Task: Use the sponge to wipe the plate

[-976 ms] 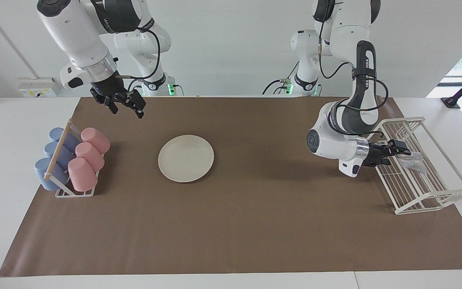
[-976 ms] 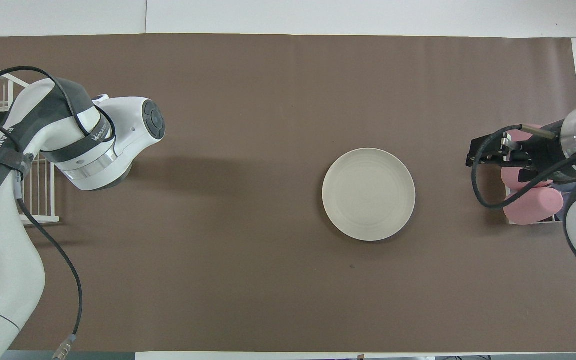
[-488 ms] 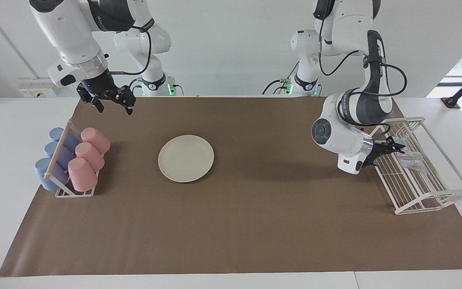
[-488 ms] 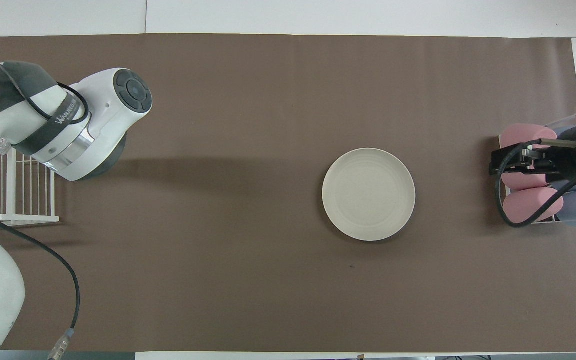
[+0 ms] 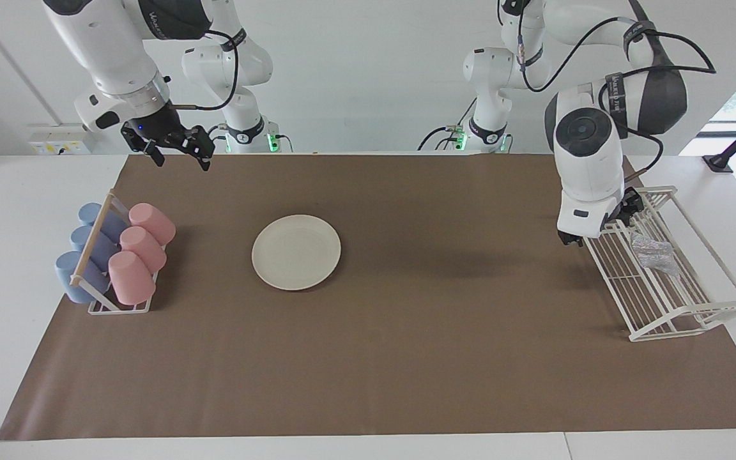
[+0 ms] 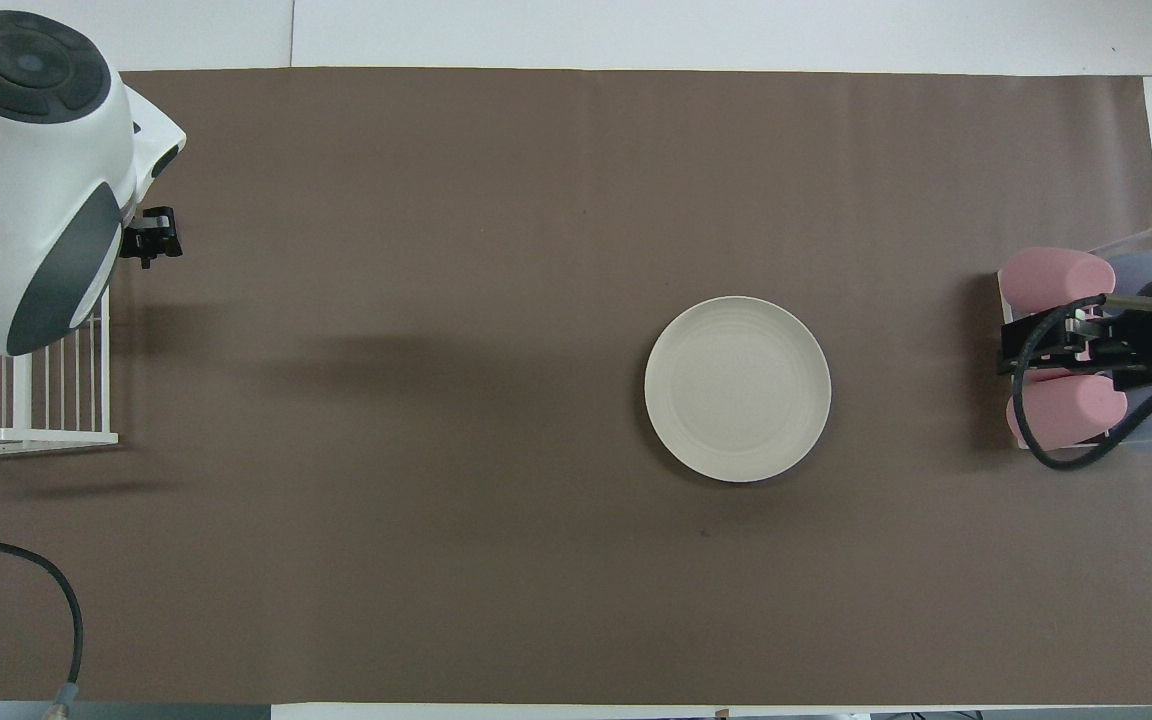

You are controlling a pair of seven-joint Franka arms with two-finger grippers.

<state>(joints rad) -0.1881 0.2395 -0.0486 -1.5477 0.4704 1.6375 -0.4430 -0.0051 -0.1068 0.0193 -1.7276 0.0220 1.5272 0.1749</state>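
The round cream-white plate lies bare mid-mat. The glittery mesh sponge sits in the white wire rack; left gripper apparently over it, jaws wide. Right gripper raised, jaws wide.

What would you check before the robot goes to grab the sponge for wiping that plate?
1. Sponge is reachable: it lies loose in the white wire rack at the left arm's end of the table. Ok.
2. Left gripper over the rack and empty: ok. Whether it lines up with the sponge: cannot tell, the arm hides most of it.
3. Left gripper open for the grab: ok.
4. Plate lies flat on the brown mat, nothing on it. Ok.
5. Right gripper open, empty and raised over the mat's edge near the cup rack, well away from the plate. Ok.
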